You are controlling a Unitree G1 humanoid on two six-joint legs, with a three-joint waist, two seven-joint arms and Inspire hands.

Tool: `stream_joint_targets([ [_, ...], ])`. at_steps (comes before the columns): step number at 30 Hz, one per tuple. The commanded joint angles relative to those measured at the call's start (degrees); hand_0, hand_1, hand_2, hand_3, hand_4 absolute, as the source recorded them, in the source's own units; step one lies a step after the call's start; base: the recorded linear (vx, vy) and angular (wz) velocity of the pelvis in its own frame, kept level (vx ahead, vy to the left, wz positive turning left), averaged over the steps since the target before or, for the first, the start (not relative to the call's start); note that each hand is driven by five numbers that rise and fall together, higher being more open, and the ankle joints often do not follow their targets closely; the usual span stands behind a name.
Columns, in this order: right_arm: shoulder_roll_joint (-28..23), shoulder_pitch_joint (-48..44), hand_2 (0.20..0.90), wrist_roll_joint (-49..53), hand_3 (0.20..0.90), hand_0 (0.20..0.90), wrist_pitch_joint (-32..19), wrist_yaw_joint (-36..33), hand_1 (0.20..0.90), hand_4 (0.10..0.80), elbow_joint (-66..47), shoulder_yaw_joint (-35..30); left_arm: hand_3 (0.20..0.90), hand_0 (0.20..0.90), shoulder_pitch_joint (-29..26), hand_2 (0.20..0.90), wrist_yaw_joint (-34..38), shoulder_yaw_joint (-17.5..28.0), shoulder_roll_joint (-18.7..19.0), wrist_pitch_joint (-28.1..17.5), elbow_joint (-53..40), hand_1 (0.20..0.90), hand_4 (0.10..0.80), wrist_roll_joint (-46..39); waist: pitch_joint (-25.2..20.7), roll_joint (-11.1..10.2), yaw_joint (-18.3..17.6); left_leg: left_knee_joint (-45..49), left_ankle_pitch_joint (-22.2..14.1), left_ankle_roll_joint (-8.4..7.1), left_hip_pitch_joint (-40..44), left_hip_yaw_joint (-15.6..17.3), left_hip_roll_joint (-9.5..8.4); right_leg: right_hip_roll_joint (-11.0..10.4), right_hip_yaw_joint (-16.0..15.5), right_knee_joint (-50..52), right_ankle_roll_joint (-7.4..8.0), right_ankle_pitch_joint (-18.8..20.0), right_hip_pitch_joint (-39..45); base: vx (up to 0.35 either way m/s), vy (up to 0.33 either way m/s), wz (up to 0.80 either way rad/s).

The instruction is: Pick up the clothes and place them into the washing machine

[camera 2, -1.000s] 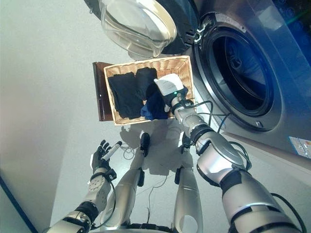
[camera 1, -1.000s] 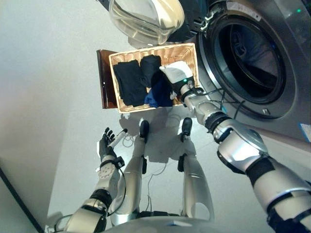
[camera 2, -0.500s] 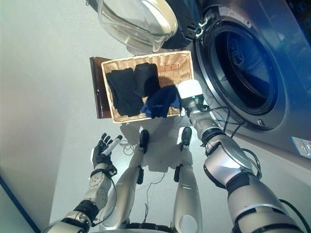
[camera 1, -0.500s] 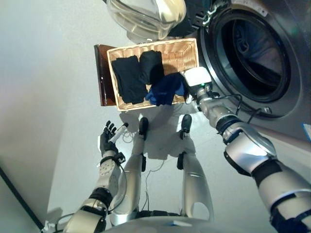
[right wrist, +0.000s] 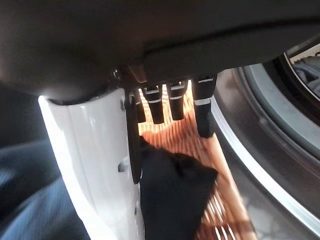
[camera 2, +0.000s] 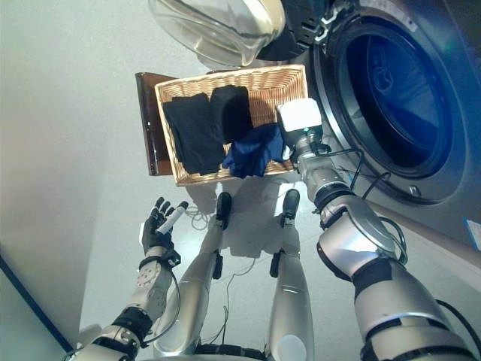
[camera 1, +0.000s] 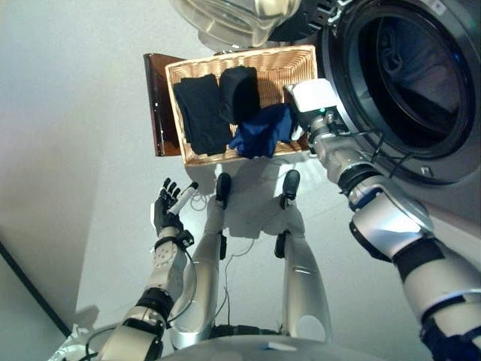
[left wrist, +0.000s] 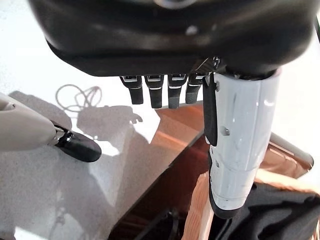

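A wicker basket (camera 1: 289, 62) on the floor holds two black garments (camera 1: 200, 113) (camera 1: 239, 92) and a blue garment (camera 1: 263, 132) that lies across its near right corner. My right hand (camera 1: 311, 100), with its white thumb cover, is at the basket's right edge next to the washing machine's open drum (camera 1: 417, 71). It is open beside the blue garment. In the right wrist view dark cloth (right wrist: 172, 195) bunches beside the thumb (right wrist: 95, 165) under open fingers. My left hand (camera 1: 167, 207) hangs open over the floor, in front of the basket's near left corner.
The washing machine's glass door (camera 1: 233, 19) stands swung open above the basket's far side. A brown board (camera 1: 155, 105) stands against the basket's left wall. Grey floor stretches to the left.
My right hand has moved from the basket's middle to its right edge, toward the drum. The left hand stays put.
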Motion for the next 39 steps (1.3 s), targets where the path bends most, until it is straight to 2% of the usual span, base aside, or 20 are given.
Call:
stream_joint_targets([
  [1,0.43,-6.2,0.9,1.69,0.9,0.9,-0.46,-0.96,0.9,0.8,-0.78,0.79,0.9,0.9,2.36,0.9,1.0,0.01,4.5,-2.93,-4.68,0.9,0.8,-0.35,0.49,1.85,2.04,-0.86,0.0,-2.62,-1.58,-0.93,-1.08,-1.91,2.02,10.01,3.19,-7.88,-2.43,-0.003,0.005,0.08],
  [15,2.24,-9.41,0.9,4.86,0.9,0.9,-0.54,-1.75,0.9,0.8,0.26,0.44,0.9,0.9,2.24,0.9,1.94,-0.56,4.85,-2.99,-6.01,0.9,0.8,-0.53,0.49,2.52,3.83,-0.86,0.41,-2.57,-4.09,-2.31,-1.7,-2.71,1.33,9.83,3.43,-7.77,-4.05,0.004,0.007,0.05],
  [16,2.22,-9.52,0.749,4.87,0.749,0.749,-0.55,-1.74,0.749,0.692,0.16,0.56,0.9,0.9,2.14,0.9,2.01,-0.63,4.83,-2.93,-5.91,0.9,0.8,-0.49,0.49,2.5,3.84,-0.86,0.45,-2.56,-4.32,-2.37,-1.72,-2.72,1.27,9.87,3.42,-7.79,-4.26,0.013,0.005,0.06],
  [17,2.22,-9.53,0.749,4.87,0.749,0.749,-0.55,-1.73,0.749,0.692,0.16,0.56,0.9,0.9,2.13,0.9,2.01,-0.63,4.83,-2.93,-5.91,0.9,0.8,-0.49,0.49,2.51,3.83,-0.86,0.46,-2.56,-4.33,-2.37,-1.73,-2.72,1.26,9.88,3.42,-7.8,-4.27,0.008,0.002,0.05],
  [18,2.24,-9.48,0.477,4.89,0.477,0.477,-0.56,-1.76,0.477,0.498,0.03,0.53,0.9,0.9,2.15,0.9,2.1,-0.65,4.89,-2.97,-6.04,0.9,0.8,-0.43,0.49,2.5,3.8,-0.86,0.5,-2.56,-4.49,-2.41,-1.76,-2.7,1.24,9.91,3.39,-7.89,-4.37,0.009,0.008,0.03],
  [19,2.27,-9.43,0.417,4.94,0.417,0.417,-0.63,-1.89,0.417,0.455,-0.17,0.45,0.9,0.9,2.2,0.9,2.13,-0.7,4.91,-3.04,-6.33,0.9,0.8,-0.41,0.49,2.53,3.8,-0.86,0.55,-2.55,-4.68,-2.43,-1.76,-2.72,1.29,9.88,3.39,-7.9,-4.47,0.0,0.0,0.0],
  [20,2.24,-9.33,0.271,5.06,0.271,0.271,-0.7,-2.08,0.271,0.351,-0.31,0.34,0.9,0.9,2.25,0.9,2.26,-0.81,4.97,-3.14,-6.88,0.9,0.8,-0.38,0.49,2.6,3.82,-0.86,0.59,-2.56,-4.88,-2.55,-1.8,-2.81,1.23,9.88,3.41,-7.9,-4.62,0.0,0.0,0.0],
  [21,2.19,-9.25,0.2,5.1,0.2,0.2,-0.74,-2.15,0.2,0.3,-0.4,0.38,0.9,0.9,2.3,0.9,2.24,-0.89,4.96,-3.06,-7.02,0.9,0.8,-0.29,0.49,2.61,3.83,-0.86,0.62,-2.56,-5.04,-2.66,-1.83,-2.82,1.22,9.86,3.41,-7.89,-4.75,0.0,0.0,0.0],
  [39,0.85,-10.32,0.2,2.6,0.2,0.2,1.06,-3.56,0.2,0.3,0.63,0.17,0.9,0.9,2.28,0.9,2.79,-1.03,4.68,-2.84,-6.57,0.9,0.8,-0.23,0.49,2.65,3.53,-0.86,0.62,-2.44,-5.53,-2.04,-1.85,-2.51,1.65,9.87,3.28,-7.85,-5.58,0.001,0.001,0.0],
])
